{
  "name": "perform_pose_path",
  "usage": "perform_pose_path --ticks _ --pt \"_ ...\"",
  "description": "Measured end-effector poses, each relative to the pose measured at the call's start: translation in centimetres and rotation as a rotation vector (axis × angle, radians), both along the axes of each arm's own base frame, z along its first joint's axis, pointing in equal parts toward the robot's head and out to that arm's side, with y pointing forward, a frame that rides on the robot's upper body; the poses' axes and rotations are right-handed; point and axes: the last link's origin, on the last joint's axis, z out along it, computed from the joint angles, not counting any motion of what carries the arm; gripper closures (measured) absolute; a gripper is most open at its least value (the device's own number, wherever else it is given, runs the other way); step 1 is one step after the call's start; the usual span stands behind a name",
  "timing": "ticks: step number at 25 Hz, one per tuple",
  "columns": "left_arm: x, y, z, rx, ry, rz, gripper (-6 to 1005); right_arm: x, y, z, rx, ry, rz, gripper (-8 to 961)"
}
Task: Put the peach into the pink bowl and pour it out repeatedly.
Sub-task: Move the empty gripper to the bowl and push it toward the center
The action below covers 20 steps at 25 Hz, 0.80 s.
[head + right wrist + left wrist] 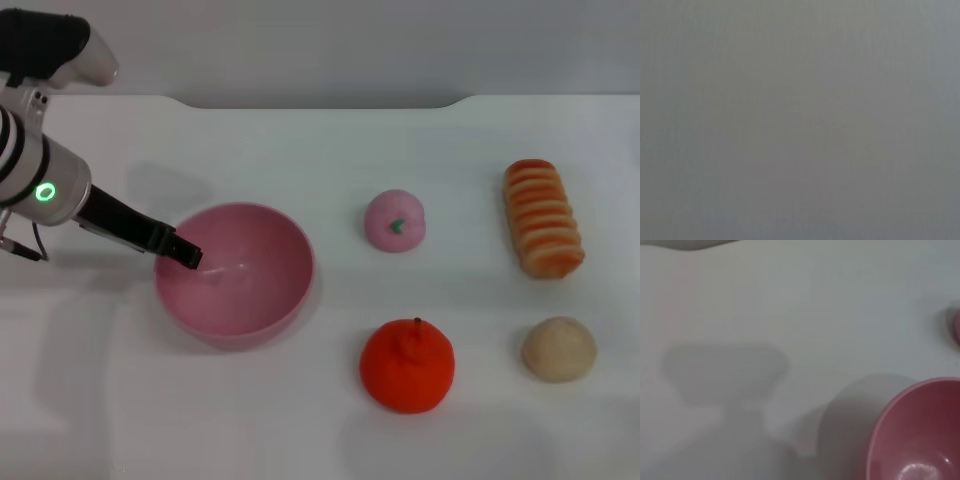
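The pink bowl (240, 285) stands upright on the white table, left of centre, and holds nothing. In the left wrist view part of the pink bowl (920, 435) shows with its glossy inside. My left gripper (186, 251) reaches in from the left, its dark fingers shut on the bowl's left rim. To the right of the bowl, apart from it, the pale pink peach (394, 220) with its green stem mark lies on the table. My right gripper is out of view, and the right wrist view shows only plain grey.
An orange-red round fruit (407, 364) lies in front of the peach. A striped bread roll (541, 217) sits at the far right, and a beige ball (559, 349) lies in front of it. The table's back edge (320, 100) runs along the top.
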Motion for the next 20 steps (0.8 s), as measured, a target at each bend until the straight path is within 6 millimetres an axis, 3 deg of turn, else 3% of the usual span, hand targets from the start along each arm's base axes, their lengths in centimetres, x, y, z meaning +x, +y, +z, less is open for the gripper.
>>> perform_pose_path --ticks 13,20 --pt "-1.6 -0.3 -0.5 0.014 0.006 0.033 280 -0.6 0.1 -0.7 -0.031 -0.002 0.023 419" --pt "-1.4 -0.5 -1.1 -0.008 0.018 0.02 285 -0.7 0.1 -0.8 -0.031 -0.001 0.029 418"
